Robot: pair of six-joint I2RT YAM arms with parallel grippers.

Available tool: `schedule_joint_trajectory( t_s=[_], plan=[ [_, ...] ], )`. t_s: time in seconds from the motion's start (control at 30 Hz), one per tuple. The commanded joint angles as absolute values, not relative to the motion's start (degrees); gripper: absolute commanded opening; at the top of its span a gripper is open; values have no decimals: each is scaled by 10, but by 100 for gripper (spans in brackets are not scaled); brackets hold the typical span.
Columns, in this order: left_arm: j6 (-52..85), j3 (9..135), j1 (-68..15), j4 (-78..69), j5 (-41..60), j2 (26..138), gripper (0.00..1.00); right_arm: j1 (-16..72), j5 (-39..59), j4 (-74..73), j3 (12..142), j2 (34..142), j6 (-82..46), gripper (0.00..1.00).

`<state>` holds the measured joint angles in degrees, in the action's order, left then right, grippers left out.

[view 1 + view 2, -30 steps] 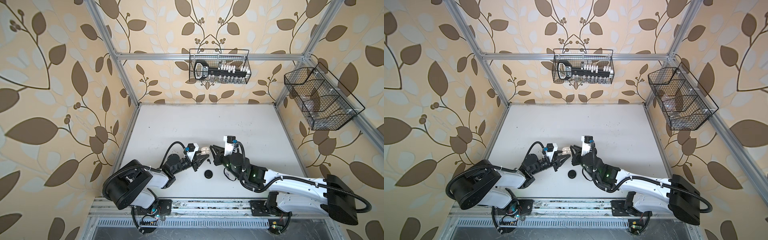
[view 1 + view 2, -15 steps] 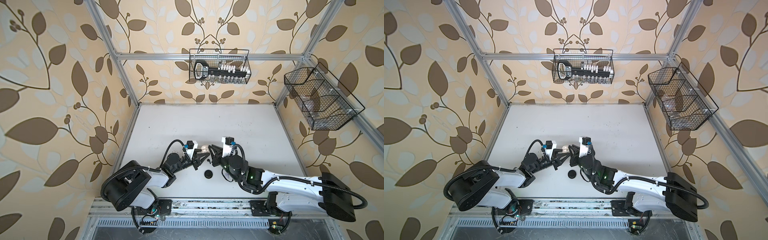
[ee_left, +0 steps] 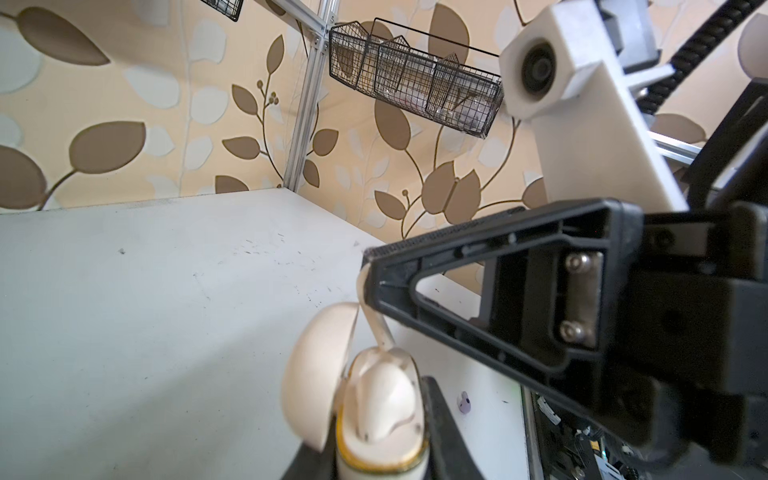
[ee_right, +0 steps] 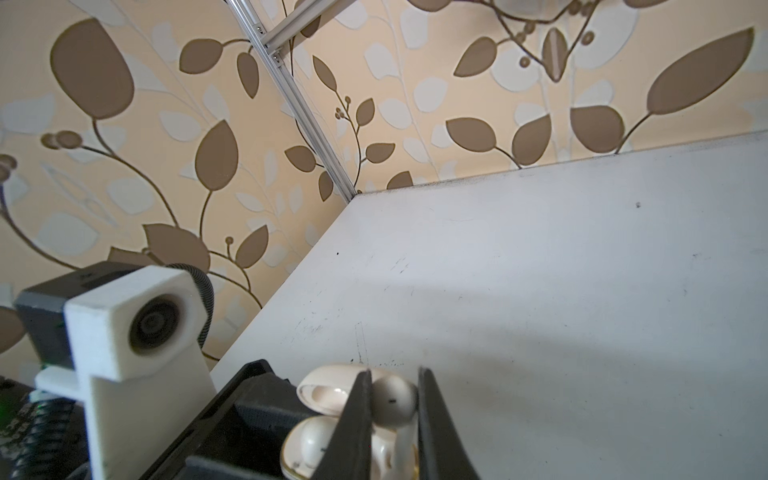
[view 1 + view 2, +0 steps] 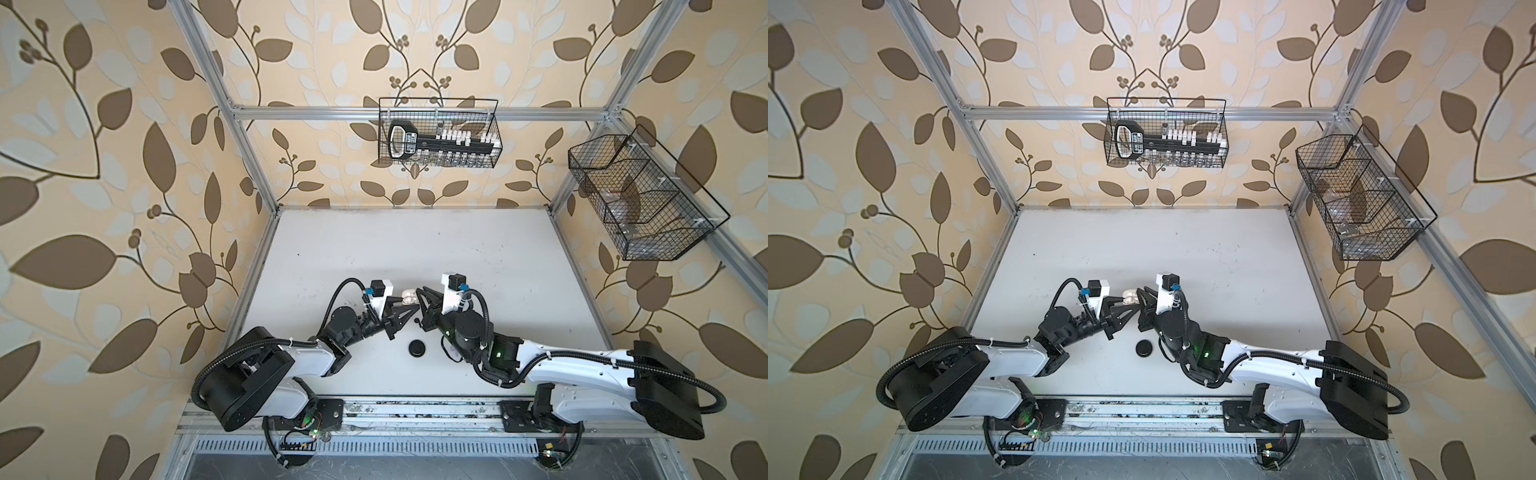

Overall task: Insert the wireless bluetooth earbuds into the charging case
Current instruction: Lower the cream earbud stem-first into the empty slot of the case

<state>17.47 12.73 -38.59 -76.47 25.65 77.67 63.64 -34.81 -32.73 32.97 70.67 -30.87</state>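
A glossy white stemmed earbud is pinched stem-down by the right gripper, at the open cream charging case clamped in the left gripper.

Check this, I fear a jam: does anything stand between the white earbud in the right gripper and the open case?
Nothing visible does. The lid is swung back, and the stem of the white earbud points down at the charging case in the left gripper. A seated earbud fills the neighbouring slot, beside the path.
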Motion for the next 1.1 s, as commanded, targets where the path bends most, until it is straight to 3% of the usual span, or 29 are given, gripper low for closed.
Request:
schedule_joint_trajectory(
  t_s=[0.0, 0.53, 1.07],
  plan=[
    [180, 146, -388, -813, 272, 760, 0, 641, -350, -341, 321, 713, -295, 16],
    [218, 159, -387, -814, 249, 750, 0, 655, -333, -401, 303, 732, -249, 14],
    [201, 151, -388, -728, 238, 646, 0, 658, -332, -427, 270, 703, -225, 13]
  ],
)
